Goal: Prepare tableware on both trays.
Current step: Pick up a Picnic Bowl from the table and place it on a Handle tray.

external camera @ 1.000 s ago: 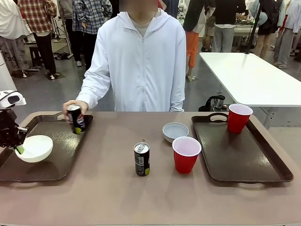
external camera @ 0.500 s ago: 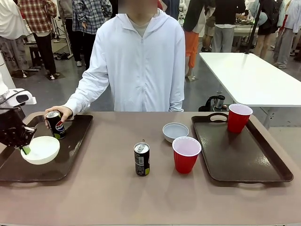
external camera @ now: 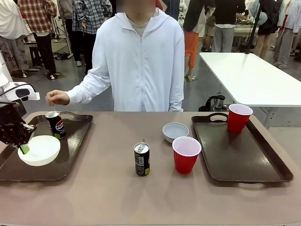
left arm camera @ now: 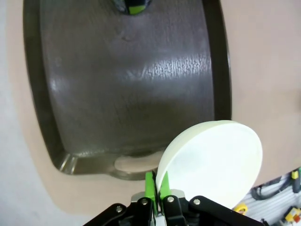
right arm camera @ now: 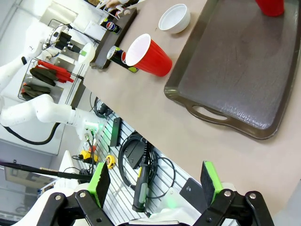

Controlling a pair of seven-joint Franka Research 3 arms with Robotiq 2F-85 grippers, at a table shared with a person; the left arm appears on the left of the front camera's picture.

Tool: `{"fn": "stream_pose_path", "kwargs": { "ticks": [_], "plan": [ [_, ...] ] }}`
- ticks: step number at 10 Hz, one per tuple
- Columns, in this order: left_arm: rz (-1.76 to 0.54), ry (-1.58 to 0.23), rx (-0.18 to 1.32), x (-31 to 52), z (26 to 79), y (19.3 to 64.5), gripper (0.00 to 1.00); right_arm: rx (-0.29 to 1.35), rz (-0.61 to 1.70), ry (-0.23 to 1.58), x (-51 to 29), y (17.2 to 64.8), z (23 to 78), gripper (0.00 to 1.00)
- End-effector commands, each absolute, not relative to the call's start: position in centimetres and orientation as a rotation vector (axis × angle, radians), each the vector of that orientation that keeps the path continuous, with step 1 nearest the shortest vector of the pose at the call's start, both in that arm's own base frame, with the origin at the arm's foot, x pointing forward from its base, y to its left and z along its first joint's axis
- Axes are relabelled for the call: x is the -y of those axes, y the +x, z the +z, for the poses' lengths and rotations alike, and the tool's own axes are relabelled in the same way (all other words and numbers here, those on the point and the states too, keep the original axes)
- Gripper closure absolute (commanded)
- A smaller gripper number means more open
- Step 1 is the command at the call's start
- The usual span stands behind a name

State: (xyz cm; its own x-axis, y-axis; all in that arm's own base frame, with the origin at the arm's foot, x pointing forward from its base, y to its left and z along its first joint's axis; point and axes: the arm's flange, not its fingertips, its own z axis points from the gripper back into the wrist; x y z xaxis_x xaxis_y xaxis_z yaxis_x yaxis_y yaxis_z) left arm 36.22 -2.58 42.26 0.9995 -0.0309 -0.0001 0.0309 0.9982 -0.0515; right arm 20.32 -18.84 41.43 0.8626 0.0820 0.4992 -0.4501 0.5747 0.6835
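Since the earlier frame, the person's hand (external camera: 57, 97) has lifted off the can (external camera: 56, 125), which stands just beyond the left gripper (external camera: 22, 149). In the left wrist view, it pinches the bowl (left arm camera: 211, 162) by the rim over the left tray (left arm camera: 127, 94); so thin a grip could slip. In the right wrist view, the right gripper (right arm camera: 155, 181) gapes wide and empty, with the right tray (right arm camera: 244, 70) ahead.

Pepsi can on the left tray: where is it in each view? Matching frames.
Front view: Pepsi can stands upright at the far end of the left tray, behind the bowl.
Left wrist view: Pepsi can is cut off by the top edge, with its green-patched lower part showing.
Right wrist view: Pepsi can is small, upper left.
Shared landmark: the left tray it stands on.
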Motion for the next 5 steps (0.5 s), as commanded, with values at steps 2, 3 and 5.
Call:
{"fn": "stream_pose_path", "kwargs": {
  "ticks": [2, 3, 5],
  "plan": [
    [0.002, -0.069, 0.052, 1.3, 37.3, 34.7, 1.00, 0.461, 0.336, 0.924, 18.8, 20.4, 41.5, 0.00],
    [0.006, -0.078, 0.032, 1.4, 35.6, 35.6, 1.00, 0.461, 0.336, 0.924, 18.8, 20.4, 41.5, 0.00],
    [0.024, -0.056, 0.006, 1.6, 33.1, 37.0, 1.00, 0.461, 0.336, 0.924, 18.8, 20.4, 41.5, 0.00]
  ]
}}
